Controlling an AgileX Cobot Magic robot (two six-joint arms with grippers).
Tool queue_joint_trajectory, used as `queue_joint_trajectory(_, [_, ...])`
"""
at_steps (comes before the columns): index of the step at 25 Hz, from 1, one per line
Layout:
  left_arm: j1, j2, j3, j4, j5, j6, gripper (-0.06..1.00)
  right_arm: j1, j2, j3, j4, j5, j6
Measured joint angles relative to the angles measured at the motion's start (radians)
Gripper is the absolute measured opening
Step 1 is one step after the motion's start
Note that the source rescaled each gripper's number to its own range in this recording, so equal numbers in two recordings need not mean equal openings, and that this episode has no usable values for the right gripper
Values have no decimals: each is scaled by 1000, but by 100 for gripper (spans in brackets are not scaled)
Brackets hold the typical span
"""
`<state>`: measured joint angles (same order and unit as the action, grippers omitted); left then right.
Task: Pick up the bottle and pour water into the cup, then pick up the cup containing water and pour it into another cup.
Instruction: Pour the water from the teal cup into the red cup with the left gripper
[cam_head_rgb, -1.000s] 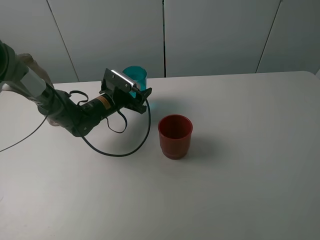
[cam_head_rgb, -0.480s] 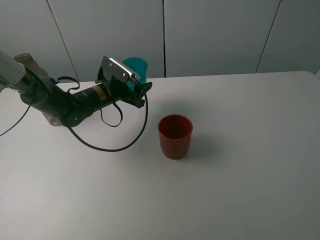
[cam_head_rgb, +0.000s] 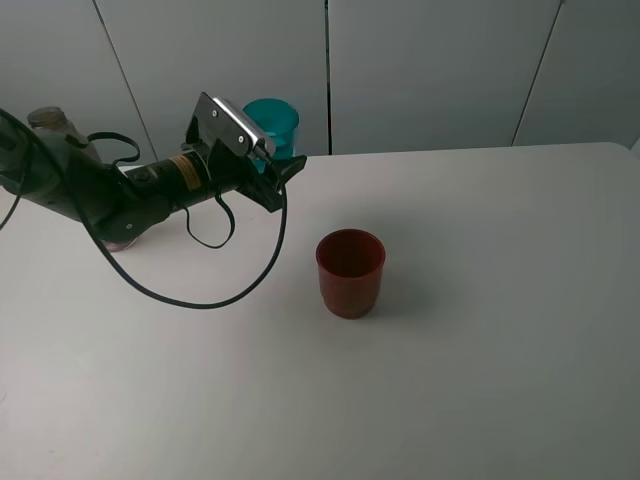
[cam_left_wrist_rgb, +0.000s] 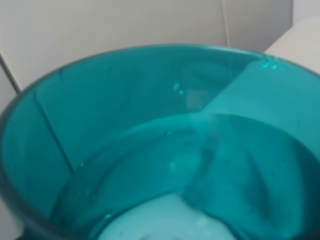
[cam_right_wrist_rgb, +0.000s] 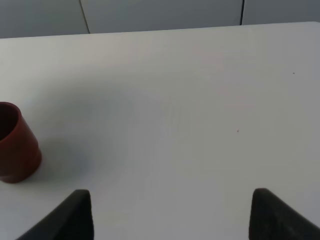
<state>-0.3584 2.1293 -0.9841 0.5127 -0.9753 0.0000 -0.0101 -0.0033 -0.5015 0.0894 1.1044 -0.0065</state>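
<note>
The left claw (cam_head_rgb: 268, 165) is clenched on the teal cup (cam_head_rgb: 272, 122) and holds it in the air above the back left part of the table (cam_head_rgb: 500, 360), clear of the surface and close to upright. In the exterior high view the cup's rim shows against the grey wall panels (cam_head_rgb: 430, 70), while its lower part is hidden behind the claw's black fingers. The left wrist view is filled by the same cup (cam_left_wrist_rgb: 125, 100) seen from just above its rim – translucent teal walls with a pale patch low inside that looks like water, though its level cannot be judged.

The red cup (cam_head_rgb: 350, 272) stands upright on the table near the middle, well apart from the teal one and nearer the camera; it also shows at the edge of the right wrist view (cam_right_wrist_rgb: 15, 145).

The bottle (cam_head_rgb: 50, 122) stands at the far left, mostly hidden behind the left arm, only its top and a bit of its base plain. A black cable (cam_head_rgb: 200, 300) droops from that arm in a loop over the table.

The right claw (cam_right_wrist_rgb: 172, 215) is released – its two dark fingertips stand wide apart over bare table, gripping nothing.
</note>
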Motion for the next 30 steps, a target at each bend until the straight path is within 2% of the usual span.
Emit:
queue_joint_trajectory(15, [0,-5,6,237,-17,-46,9,0,0,0,0,0,0])
queue_joint_trajectory(21, [0,-58,6,350,75,-63,9,0,0,0,0,0,0])
queue_joint_trajectory(30, [0,-126,6,472,162,-69,9,0,0,0,0,0,0])
